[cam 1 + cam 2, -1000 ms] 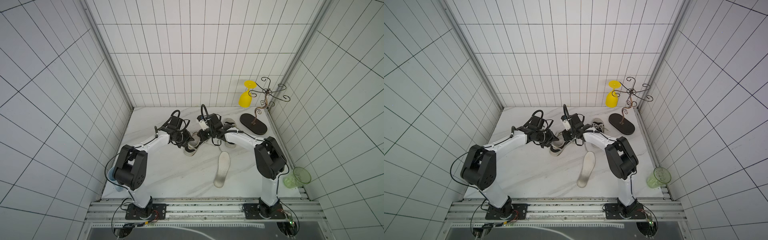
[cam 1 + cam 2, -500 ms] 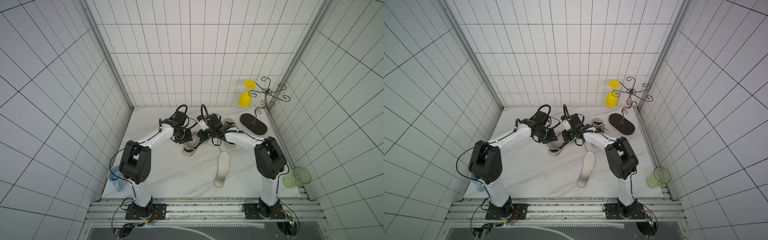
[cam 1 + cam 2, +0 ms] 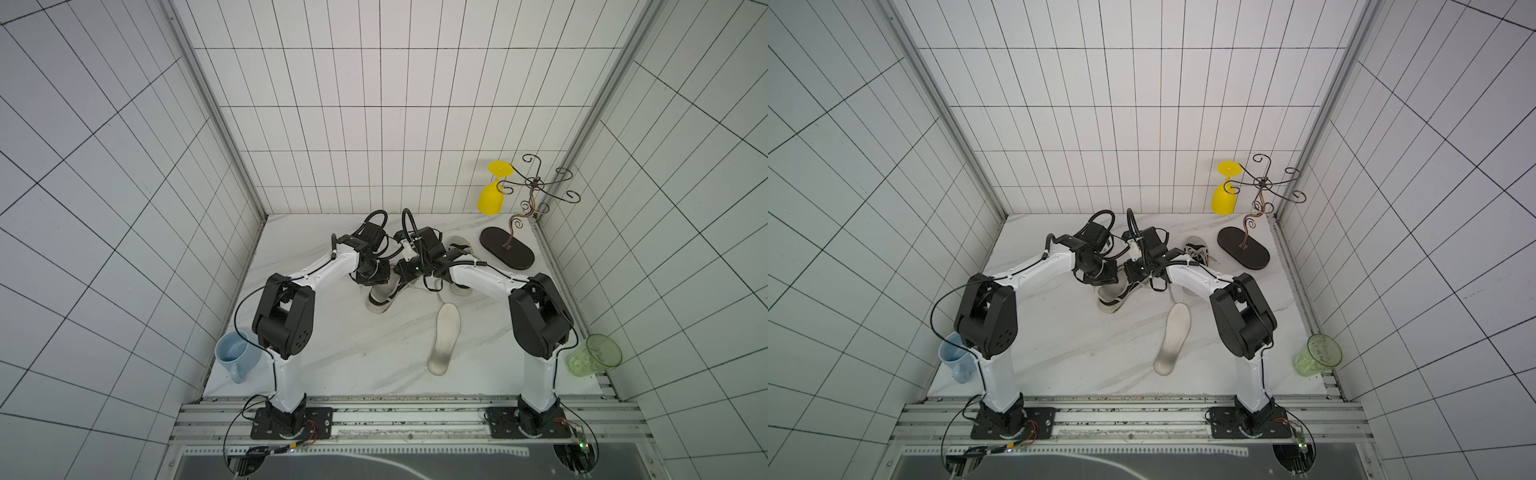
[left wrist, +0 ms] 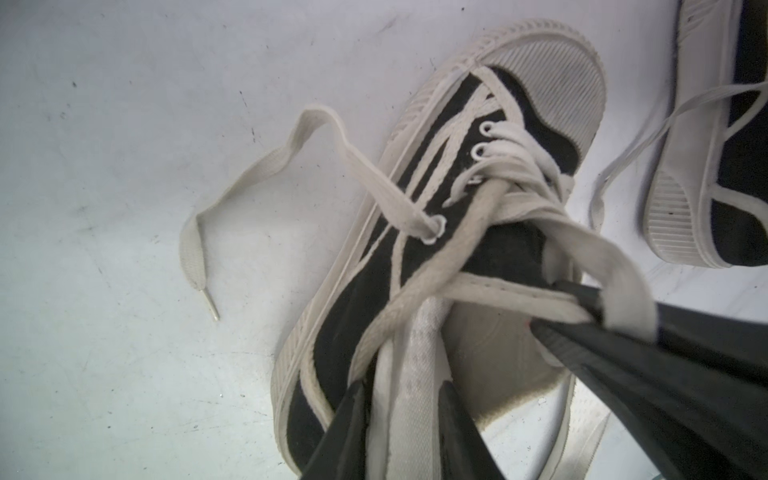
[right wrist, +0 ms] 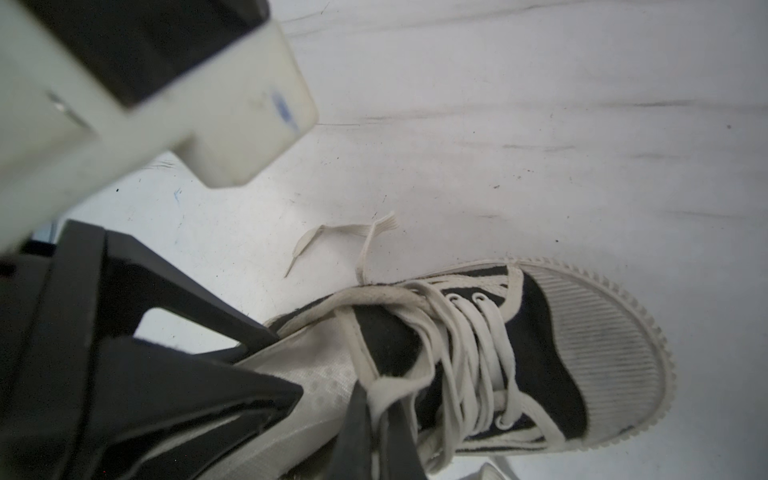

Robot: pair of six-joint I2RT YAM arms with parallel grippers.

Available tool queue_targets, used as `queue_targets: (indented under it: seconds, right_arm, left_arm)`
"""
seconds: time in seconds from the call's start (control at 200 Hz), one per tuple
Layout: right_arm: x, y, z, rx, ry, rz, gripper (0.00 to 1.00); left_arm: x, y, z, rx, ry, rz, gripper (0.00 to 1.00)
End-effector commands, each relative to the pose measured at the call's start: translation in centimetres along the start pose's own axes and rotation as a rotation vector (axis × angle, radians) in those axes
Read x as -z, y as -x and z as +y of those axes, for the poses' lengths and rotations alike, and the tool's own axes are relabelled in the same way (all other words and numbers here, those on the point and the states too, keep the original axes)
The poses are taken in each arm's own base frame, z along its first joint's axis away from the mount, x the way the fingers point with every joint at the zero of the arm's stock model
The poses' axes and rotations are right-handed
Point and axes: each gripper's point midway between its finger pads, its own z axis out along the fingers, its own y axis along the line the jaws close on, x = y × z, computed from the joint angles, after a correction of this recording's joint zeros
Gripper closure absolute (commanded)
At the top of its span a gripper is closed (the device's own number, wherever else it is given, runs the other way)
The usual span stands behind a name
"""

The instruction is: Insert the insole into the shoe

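Canvas shoe (image 3: 382, 295) looks held open for loading: left gripper (image 4: 401, 390) closes on its side collar, right gripper (image 5: 380, 419) clamps its tongue. White insole (image 3: 445, 336) lies well apart.

Insole (image 3: 445, 338) before shoe (image 3: 382, 297), second shoe (image 3: 459, 244) to its right, mug (image 3: 235, 353) front-left

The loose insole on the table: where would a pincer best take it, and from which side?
The loose insole lies flat and thin on the table, so probably from straight above, pinching across its narrow heel end, the end farther from the shoe.
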Motion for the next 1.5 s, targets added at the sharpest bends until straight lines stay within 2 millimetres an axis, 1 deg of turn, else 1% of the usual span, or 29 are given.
queue_targets:
  seconds: [0.0, 0.135, 0.26, 0.37, 0.445, 0.48, 0.59, 0.66, 0.69, 0.725, 0.795, 0.87, 0.95, 1.03, 1.064, 1.119, 1.244, 1.344, 1.399, 1.499]
  right_arm:
    - [0.6, 2.1, 1.4, 0.0, 0.085, -0.067, 1.0]
    - [0.5, 1.9, 1.3, -0.003, 0.089, -0.066, 1.0]
    - [0.3, 1.2, 1.0, -0.008, 0.075, -0.044, 1.0]
    - [0.2, 0.4, 0.8, -0.021, 0.071, -0.028, 1.0]
    - [0.3, 0.1, 0.7, -0.027, 0.07, -0.027, 1.0]
    - [0.3, 0.1, 0.7, -0.029, 0.069, -0.03, 1.0]
    - [0.2, 0.1, 0.6, -0.033, 0.063, -0.031, 1.0]
    - [0.2, 0.2, 0.5, -0.032, 0.055, -0.033, 1.0]
    - [0.3, 0.1, 0.3, -0.031, 0.047, -0.034, 1.0]
    - [0.3, 0.2, 0.2, -0.028, 0.039, -0.036, 1.0]
    - [0.3, 0.0, -0.1, -0.033, 0.033, -0.033, 1.0]
    - [0.3, -0.1, -0.2, -0.037, 0.037, -0.031, 1.0]
    - [0.2, -0.2, -0.1, -0.042, 0.044, -0.028, 1.0]
    - [0.2, -0.4, 0.2, -0.047, 0.058, -0.022, 1.0]
    - [0.3, -0.5, 0.4, -0.047, 0.065, -0.023, 1.0]
    - [0.5, -0.5, 0.5, -0.046, 0.069, -0.025, 1.0]
    - [0.7, -0.6, 0.7, -0.044, 0.081, -0.028, 1.0]
    - [0.9, -0.5, 1.1, -0.041, 0.101, -0.034, 1.0]
    - [1.0, -0.5, 1.0, -0.041, 0.095, -0.035, 1.0]
    - [1.3, -0.7, 0.8, -0.033, 0.08, -0.035, 1.0]
  left_arm:
    - [-0.7, 0.3, -0.2, 0.016, 0.019, -0.005, 0.8]
    - [-0.8, 0.9, -1.3, 0.092, -0.055, -0.027, 1.0]
    - [0.3, 1.6, -3.0, 0.178, -0.176, -0.022, 1.0]
    - [2.0, 2.1, -3.4, 0.292, -0.298, -0.02, 1.0]
    - [2.8, 2.2, -3.1, 0.352, -0.344, -0.029, 1.0]
    - [2.7, 1.9, -2.9, 0.376, -0.346, -0.02, 1.0]
    - [1.7, 0.5, -3.2, 0.487, -0.433, 0.006, 1.0]
    - [1.6, -0.3, -2.3, 0.551, -0.436, -0.016, 1.0]
    - [1.7, -0.6, -2.3, 0.599, -0.465, -0.009, 1.0]
    - [2.2, -0.6, -2.3, 0.613, -0.504, -0.025, 1.0]
    - [3.0, -1.0, -1.5, 0.644, -0.481, -0.031, 1.0]
    - [3.7, -1.0, -1.8, 0.67, -0.526, -0.033, 1.0]
    - [3.5, -0.9, -2.4, 0.713, -0.597, -0.022, 1.0]
    - [2.3, -1.2, -1.6, 0.753, -0.572, -0.019, 1.0]
    - [2.0, -1.2, -2.0, 0.756, -0.599, -0.008, 1.0]
    - [1.7, -1.1, -2.0, 0.745, -0.581, -0.016, 1.0]
    - [0.8, -0.1, -1.6, 0.72, -0.546, -0.036, 1.0]
    - [-0.5, 0.6, -1.7, 0.674, -0.531, -0.032, 1.0]
    - [-1.0, 0.7, -1.1, 0.665, -0.492, -0.048, 1.0]
    - [-1.0, 1.3, -0.7, 0.609, -0.446, -0.091, 1.0]
